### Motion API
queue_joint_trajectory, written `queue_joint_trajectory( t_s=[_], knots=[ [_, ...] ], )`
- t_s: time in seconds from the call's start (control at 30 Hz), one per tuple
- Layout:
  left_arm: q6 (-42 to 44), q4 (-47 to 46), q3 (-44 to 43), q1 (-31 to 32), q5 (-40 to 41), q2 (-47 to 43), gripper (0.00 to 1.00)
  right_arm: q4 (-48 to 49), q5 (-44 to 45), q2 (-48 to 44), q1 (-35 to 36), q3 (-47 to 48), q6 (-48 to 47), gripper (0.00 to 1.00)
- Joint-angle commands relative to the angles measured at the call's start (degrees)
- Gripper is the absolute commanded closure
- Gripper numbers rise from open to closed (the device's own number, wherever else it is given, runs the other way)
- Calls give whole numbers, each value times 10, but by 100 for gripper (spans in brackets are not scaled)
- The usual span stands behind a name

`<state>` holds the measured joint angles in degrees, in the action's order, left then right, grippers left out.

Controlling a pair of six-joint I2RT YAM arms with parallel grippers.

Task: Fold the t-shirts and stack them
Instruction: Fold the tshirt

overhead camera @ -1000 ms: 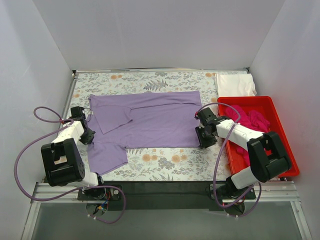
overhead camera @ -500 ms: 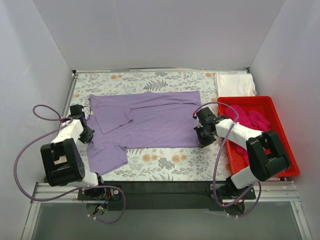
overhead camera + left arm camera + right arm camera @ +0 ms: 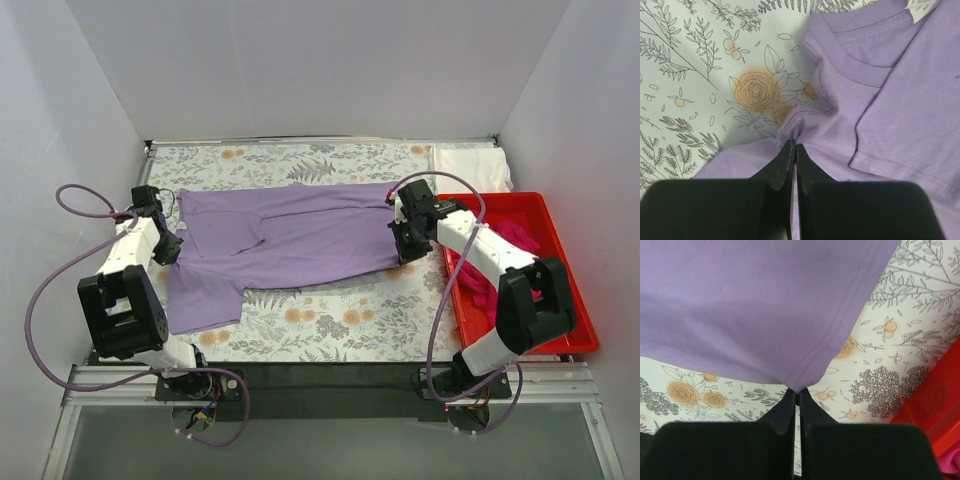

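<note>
A: Three t-shirts, top view. Locations?
B: Lavender t-shirt (image 3: 290, 240): spread across the floral tablecloth (image 3: 330, 315) on the bench, between the two arms, with a flap folded over near its left end. White t-shirt (image 3: 470, 170): folded, far right corner, beyond the red bin (image 3: 575, 335). Magenta t-shirt (image 3: 512, 240): bunched inside that bin.
A: Tools, same view?
B: Left tool (image 3: 172, 252): at the lavender t-shirt's left edge. Right tool (image 3: 404, 254): at its right hem. Grip hard to judge from up here.
A: Left wrist view?
B: Left tool pinched tight on a raised pucker of lavender cloth just beside the collar.
A: Right wrist view?
B: Right tool clamped on the hem's corner, cloth drawn up into a point. Red bin's wall at lower right.
</note>
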<state>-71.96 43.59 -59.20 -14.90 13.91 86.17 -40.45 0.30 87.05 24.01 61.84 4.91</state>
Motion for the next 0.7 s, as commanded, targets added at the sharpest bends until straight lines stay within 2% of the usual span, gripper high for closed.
queue_joint_trajectory(
  t_s=[0.0,0.37,0.67],
  knots=[
    [7,16,-45,-2,-13,22,100,-42,-44,31,-12,47,-17,99],
    [10,26,-106,-3,-37,98,100,-56,-123,76,-75,124,-18,99],
    [10,29,-123,-2,-49,109,100,-52,-163,89,-113,156,-11,99]
  ],
)
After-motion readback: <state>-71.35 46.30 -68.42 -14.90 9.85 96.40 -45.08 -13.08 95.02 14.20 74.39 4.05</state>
